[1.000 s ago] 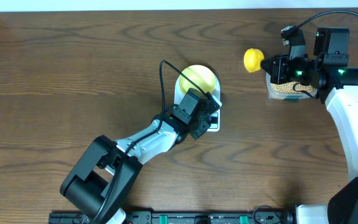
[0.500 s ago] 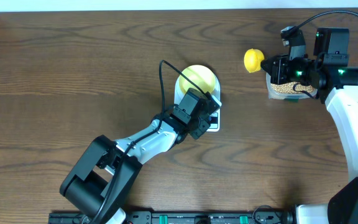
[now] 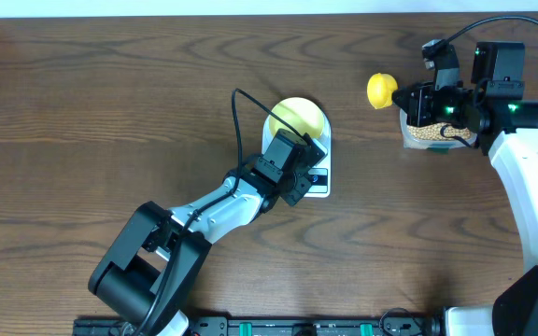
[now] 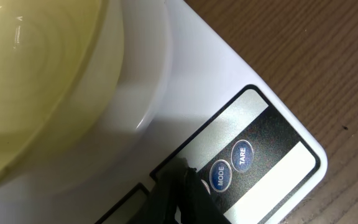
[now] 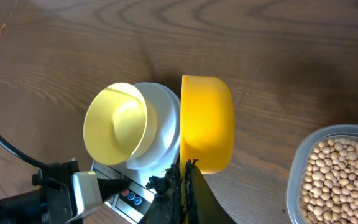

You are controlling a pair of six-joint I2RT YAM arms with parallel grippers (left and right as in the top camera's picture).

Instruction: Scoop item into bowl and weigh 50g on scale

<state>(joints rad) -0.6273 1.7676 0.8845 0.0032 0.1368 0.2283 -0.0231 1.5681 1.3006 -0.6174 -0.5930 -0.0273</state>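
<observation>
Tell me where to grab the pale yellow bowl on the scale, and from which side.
Pinch the rim of the bowl from above, one finger inside and one outside. It sits upright and empty on the scale, its wall thin and flaring, so a side grasp would likely slip. Pick the rim away from the left gripper, shut beside the buttons.

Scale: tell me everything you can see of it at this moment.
The scale is a white, glossy plastic rectangle lying flat on the wooden table. Its round raised platform carries the pale yellow bowl. The front has a dark panel with a grey display, no digits readable, and two blue round buttons, MODE and TARE. The shut left gripper points its tips at the panel beside MODE; contact is unclear.
</observation>
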